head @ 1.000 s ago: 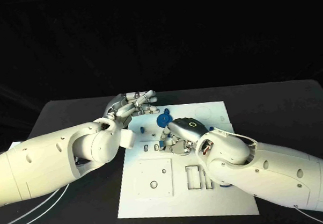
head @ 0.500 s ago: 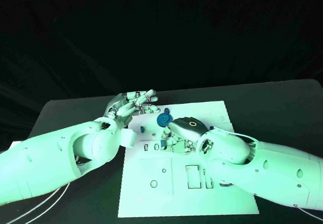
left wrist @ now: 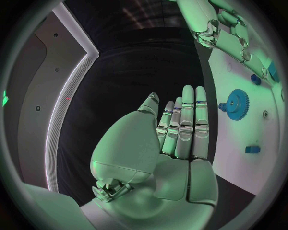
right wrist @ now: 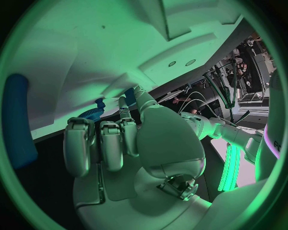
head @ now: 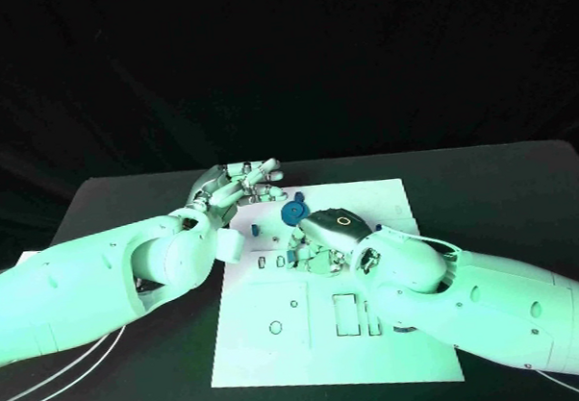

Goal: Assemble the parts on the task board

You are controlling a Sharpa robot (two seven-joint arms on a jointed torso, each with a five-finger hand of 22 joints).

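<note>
The white task board (head: 285, 351) lies in the middle of the black table. A blue gear (head: 293, 212) stands on its far part, also seen as the blue gear (left wrist: 237, 101) in the left wrist view. My right hand (head: 326, 239) is palm down above the board just in front of the gear, and its fingers (right wrist: 101, 146) curl over the white surface beside a bit of blue (right wrist: 98, 103). Whether they grip a part is hidden. My left hand (head: 239, 183) hovers over the board's far left corner, fingers (left wrist: 183, 125) straight and holding nothing. A small blue part (left wrist: 252, 149) lies on the board.
The near half of the board has rectangular slots (head: 346, 315) and a round hole (head: 275, 328). A long blue piece (right wrist: 18, 125) sits close to my right hand. White cables (head: 44, 386) trail across the table at the near left. Dark table (head: 511, 187) surrounds the board.
My right hand has hardly moved. The left hand has hardly moved.
</note>
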